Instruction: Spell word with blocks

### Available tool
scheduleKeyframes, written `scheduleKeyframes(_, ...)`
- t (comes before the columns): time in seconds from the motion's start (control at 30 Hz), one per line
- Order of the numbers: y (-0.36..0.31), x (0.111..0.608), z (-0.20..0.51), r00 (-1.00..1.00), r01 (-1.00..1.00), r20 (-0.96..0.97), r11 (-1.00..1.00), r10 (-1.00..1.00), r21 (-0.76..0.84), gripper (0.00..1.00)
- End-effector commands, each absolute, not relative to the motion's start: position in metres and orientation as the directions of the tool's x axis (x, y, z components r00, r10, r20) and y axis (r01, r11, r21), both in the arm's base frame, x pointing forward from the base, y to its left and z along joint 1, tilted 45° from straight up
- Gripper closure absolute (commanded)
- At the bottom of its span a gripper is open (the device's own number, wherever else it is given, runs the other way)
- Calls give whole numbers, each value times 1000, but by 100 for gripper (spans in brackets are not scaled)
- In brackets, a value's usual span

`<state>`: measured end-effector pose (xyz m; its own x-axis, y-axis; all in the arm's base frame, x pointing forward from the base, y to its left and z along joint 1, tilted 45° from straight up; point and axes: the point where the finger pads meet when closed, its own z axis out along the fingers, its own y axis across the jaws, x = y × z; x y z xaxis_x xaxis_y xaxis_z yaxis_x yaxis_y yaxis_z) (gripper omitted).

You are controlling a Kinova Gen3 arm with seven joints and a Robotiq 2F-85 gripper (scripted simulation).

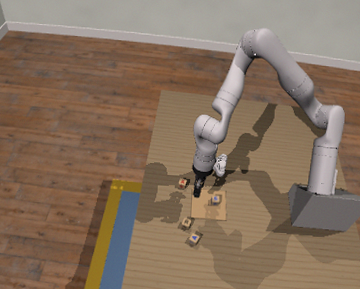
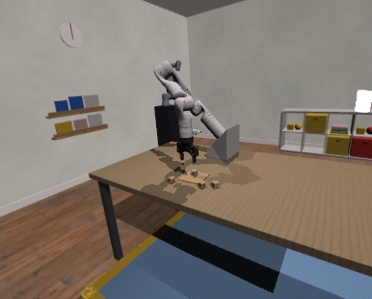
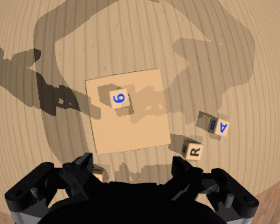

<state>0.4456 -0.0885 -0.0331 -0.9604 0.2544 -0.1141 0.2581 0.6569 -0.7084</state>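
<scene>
A small tan mat (image 1: 209, 204) lies on the table. One block with a blue mark like a "6" or "G" (image 1: 215, 198) sits on it, and also shows in the wrist view (image 3: 119, 98). A block with a red letter (image 1: 184, 183) lies off the mat, on its far left side. The R block (image 3: 194, 151) (image 1: 187, 222) and the blue A block (image 3: 219, 127) (image 1: 194, 237) lie off the mat, close together. My gripper (image 1: 198, 191) is open and empty. It hangs above the mat's left edge. In the wrist view my fingers mostly hide the red-letter block.
The robot's grey base (image 1: 326, 207) stands at the right of the table. The table's left edge (image 1: 140, 228) lies a short way beyond the blocks, with a blue and yellow floor mat (image 1: 113, 241) below it.
</scene>
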Motion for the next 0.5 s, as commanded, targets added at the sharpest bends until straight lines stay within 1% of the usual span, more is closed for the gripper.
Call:
scheduleKeyframes(0.0,-91,442,-27,-960,264,-124,659,253,-704,0)
scheduleKeyframes(0.47,-93,436,-24,-959,264,-123,660,254,-703,0)
